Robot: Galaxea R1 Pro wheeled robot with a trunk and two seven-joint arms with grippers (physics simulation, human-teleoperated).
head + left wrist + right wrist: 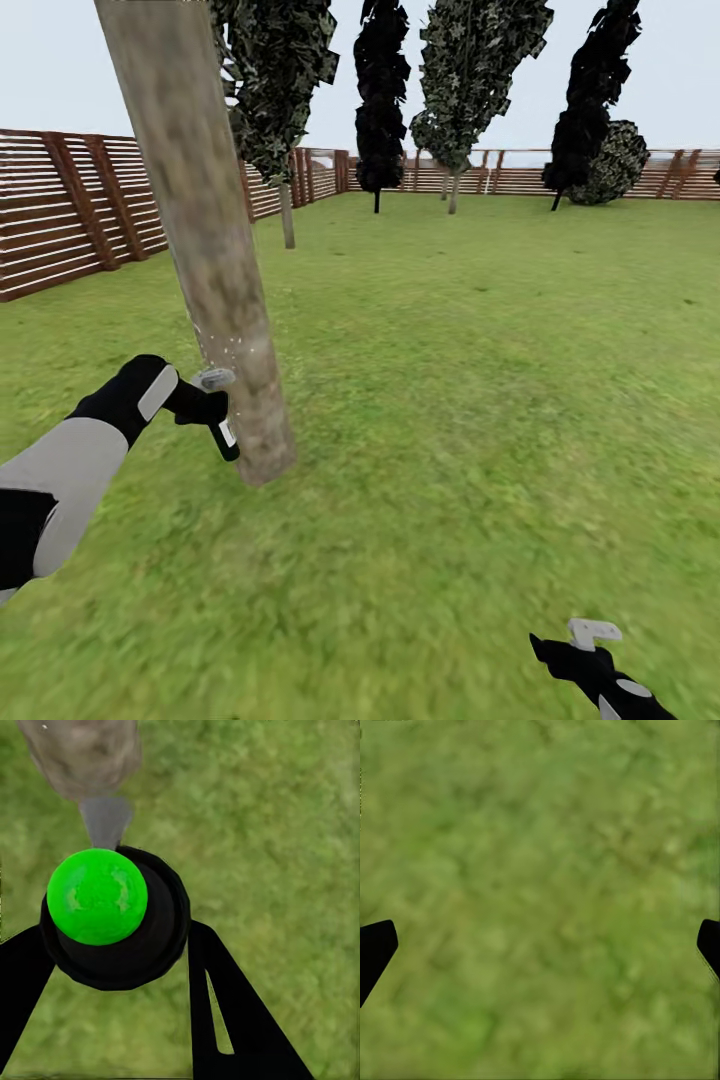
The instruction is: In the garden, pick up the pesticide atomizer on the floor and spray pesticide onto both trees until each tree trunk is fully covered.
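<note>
Black arms with light grey panels; black gripper (205,405) fingers.

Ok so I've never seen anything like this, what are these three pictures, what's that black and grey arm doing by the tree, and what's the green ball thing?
These are computer-rendered views from a simulated two-armed robot in a fenced garden. The big picture comes from a camera on its head, looking forward and down over the lawn. The other two come from cameras on its wrists, looking along the fingers.

The black and grey arm is the robot's left arm. Its left gripper holds a small dark spray bottle, the pesticide atomizer, right beside the leaning grey-brown tree trunk. Fine pale specks show on the bark just above the bottle.

The green ball is a spot on that same bottle, seen end-on from the left wrist camera between the black fingers.

The right gripper hangs low over the grass, open and holding nothing.
</note>
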